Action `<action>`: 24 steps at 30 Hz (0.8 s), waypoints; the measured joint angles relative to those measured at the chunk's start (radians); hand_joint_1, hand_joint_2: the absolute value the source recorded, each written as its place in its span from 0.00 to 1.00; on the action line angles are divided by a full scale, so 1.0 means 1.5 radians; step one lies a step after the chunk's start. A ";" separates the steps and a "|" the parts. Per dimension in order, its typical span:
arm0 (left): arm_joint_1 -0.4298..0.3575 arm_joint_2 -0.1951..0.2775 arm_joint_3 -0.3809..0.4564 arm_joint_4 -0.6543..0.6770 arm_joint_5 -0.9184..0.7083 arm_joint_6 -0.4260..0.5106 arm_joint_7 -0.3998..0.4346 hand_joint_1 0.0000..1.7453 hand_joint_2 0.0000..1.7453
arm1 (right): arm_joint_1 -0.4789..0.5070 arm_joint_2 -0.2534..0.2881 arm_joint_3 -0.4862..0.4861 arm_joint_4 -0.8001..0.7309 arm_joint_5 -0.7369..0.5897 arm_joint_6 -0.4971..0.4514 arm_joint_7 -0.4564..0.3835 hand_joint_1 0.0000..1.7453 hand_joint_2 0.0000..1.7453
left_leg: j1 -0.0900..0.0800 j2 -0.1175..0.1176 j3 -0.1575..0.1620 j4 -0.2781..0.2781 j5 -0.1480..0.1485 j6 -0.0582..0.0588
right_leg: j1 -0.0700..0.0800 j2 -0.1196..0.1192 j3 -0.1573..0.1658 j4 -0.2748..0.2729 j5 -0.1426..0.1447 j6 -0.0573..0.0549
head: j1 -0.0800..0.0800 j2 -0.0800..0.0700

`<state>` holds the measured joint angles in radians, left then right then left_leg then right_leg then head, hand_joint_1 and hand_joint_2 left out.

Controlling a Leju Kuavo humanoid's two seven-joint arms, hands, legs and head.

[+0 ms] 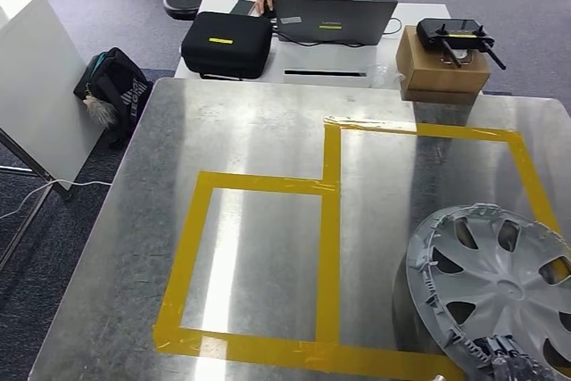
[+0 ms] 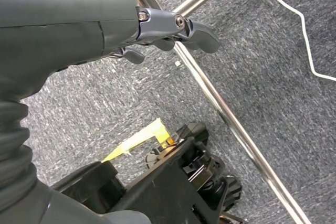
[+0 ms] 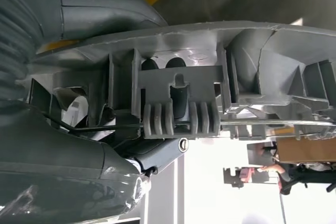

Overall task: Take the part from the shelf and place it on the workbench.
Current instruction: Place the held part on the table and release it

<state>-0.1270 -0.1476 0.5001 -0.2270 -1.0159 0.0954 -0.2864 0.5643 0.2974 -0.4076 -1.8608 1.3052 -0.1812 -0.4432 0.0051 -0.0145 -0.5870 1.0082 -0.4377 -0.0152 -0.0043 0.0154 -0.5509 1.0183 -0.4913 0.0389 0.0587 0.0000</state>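
Grey fingers of the right hand (image 1: 501, 359) grip the near rim of the silver hubcap (image 1: 495, 278), which sits tilted over the workbench (image 1: 256, 122) at its near right corner, overlapping the yellow tape outline (image 1: 328, 220). The right wrist view shows the thumb (image 3: 118, 9) pressed on the hubcap's rim. The left hand (image 2: 170, 32) hangs over carpet, holding nothing, fingers loosely apart. Bare metal spreads across the workbench's left and far portions.

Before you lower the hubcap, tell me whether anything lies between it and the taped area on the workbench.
Nothing visible does. The right hand holds the hubcap over the workbench, whose metal is bare inside the yellow tape.
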 joint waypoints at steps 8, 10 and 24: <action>-0.001 0.003 0.000 0.000 -0.002 -0.001 0.000 0.00 1.00 | 0.007 -0.058 0.064 0.016 -0.014 -0.023 0.080 1.00 1.00 | 0.000 0.000 0.000 0.000 0.000 0.000 | 0.000 0.000 0.000 0.000 0.000 0.000 | 0.000 0.000; -0.001 0.004 0.000 0.000 -0.002 -0.002 0.000 0.00 1.00 | 0.011 -0.078 0.085 0.019 -0.018 -0.032 0.104 1.00 1.00 | 0.000 0.000 0.000 0.000 0.000 0.000 | 0.000 0.000 0.000 0.000 0.000 0.000 | 0.000 0.000; -0.001 0.006 0.000 0.000 -0.006 -0.002 0.001 0.00 1.00 | 0.019 -0.159 0.152 0.035 -0.028 -0.060 0.184 0.96 1.00 | 0.000 0.000 0.001 0.000 0.000 0.000 | 0.000 0.000 0.001 0.000 0.000 0.000 | 0.000 0.000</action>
<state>-0.1283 -0.1384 0.5001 -0.2269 -1.0247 0.0917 -0.2853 0.5931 0.0583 -0.1792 -1.8076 1.2628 -0.2716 -0.1678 0.0050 -0.0142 -0.5858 1.0082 -0.4377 -0.0151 -0.0044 0.0158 -0.5501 1.0183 -0.4909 0.0393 0.0586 0.0000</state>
